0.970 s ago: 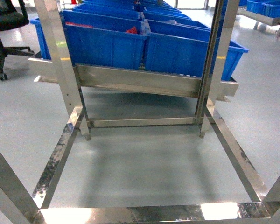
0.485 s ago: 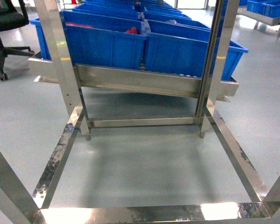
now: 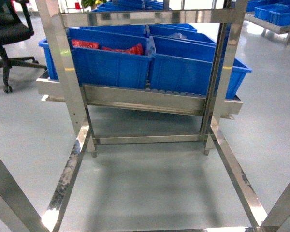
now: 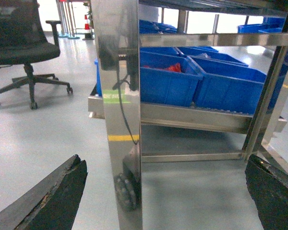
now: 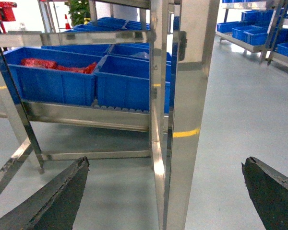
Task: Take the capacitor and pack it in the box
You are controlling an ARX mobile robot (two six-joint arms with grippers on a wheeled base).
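Ahead of me on the grey floor (image 3: 150,183) stands a stainless steel rack (image 3: 63,63), its low shelf (image 3: 145,99) carrying blue plastic bins (image 3: 108,60). From the head view I count two bins in the front row, side by side and touching, with more rows behind them that I cannot count. The front left bin holds red parts (image 3: 130,49) heaped along its far side; the front right bin (image 3: 191,72) shows only a pale, unclear shape at its back. One black office chair (image 3: 7,34) on castors sits well apart to the left.

My left tool (image 4: 165,191) hangs released: its two dark fingers (image 4: 53,199) show at opposite lower corners of the left wrist view, wide apart with nothing between them, and one shiny rack post (image 4: 120,110) rises just in front. My right tool (image 5: 163,194) is likewise spread and bare, two dark fingers (image 5: 55,201) at the lower corners of the right wrist view, facing another rack post (image 5: 182,110) with a yellow band on it.

No view shows the peach-pink box or a capacitor I can recognise; whether the red parts are capacitors I cannot tell.
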